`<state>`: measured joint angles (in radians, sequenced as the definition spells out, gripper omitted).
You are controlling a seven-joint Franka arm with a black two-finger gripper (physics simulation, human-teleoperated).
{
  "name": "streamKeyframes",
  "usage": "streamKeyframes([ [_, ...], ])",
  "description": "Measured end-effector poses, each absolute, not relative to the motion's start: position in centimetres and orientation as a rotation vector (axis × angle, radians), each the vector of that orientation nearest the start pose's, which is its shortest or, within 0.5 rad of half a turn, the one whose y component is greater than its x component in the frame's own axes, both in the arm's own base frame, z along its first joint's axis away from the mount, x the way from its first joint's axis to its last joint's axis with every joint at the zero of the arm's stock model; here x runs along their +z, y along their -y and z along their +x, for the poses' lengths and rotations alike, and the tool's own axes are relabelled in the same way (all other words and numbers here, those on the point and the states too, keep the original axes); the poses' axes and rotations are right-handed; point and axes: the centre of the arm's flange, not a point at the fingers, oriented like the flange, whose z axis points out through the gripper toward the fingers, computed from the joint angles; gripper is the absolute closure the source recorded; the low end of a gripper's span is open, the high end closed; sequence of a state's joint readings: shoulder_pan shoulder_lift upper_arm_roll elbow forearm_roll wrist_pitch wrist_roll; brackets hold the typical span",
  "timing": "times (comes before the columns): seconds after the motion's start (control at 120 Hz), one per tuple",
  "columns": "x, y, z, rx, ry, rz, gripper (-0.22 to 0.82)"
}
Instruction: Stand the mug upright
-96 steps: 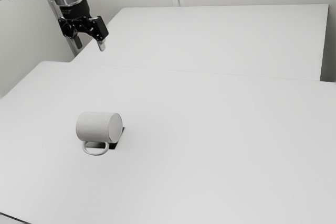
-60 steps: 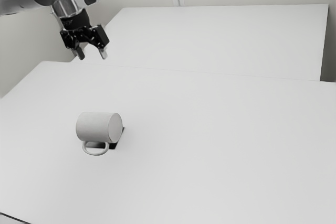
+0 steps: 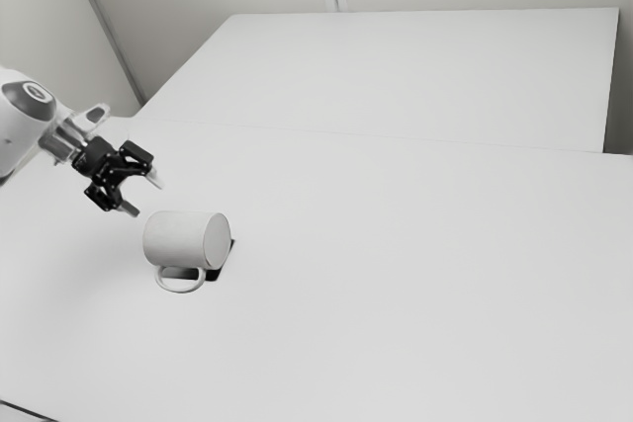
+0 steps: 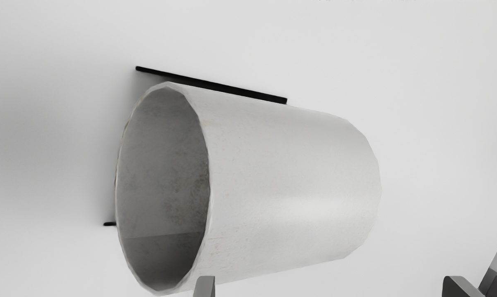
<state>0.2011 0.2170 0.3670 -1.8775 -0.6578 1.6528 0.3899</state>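
My gripper has come down near the mug, at its ten o'clock in the exterior view, spread open. The mug lies sideways on the table, handle toward six o'clock.

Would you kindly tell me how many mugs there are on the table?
1. The mug lies on its side on the table, near the open pincer, with part of a black thing showing from under it.
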Motion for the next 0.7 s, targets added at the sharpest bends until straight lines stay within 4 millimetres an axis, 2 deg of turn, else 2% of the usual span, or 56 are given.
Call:
streamKeyframes([
  [0.108, 36.9, -26.4, 49.3, -0.032, -0.509, 2.287, 0.00],
  [0.183, 36.6, -27.3, 48.4, 0.032, -0.498, 2.244, 0.00],
  [0.233, 36.2, -27.6, 48.1, 0.062, -0.484, 2.224, 0.00],
  [0.342, 33.7, -27.6, 48.3, 0.119, -0.464, 2.146, 0.00],
  [0.467, 32.8, -28.5, 47.9, 0.203, -0.435, 2.080, 0.00],
  [0.6, 29.4, -27.5, 45.7, 0.195, -0.433, 2.012, 0.00],
  [0.7, 28.6, -27.0, 45.2, 0.213, -0.405, 1.993, 0.00],
])
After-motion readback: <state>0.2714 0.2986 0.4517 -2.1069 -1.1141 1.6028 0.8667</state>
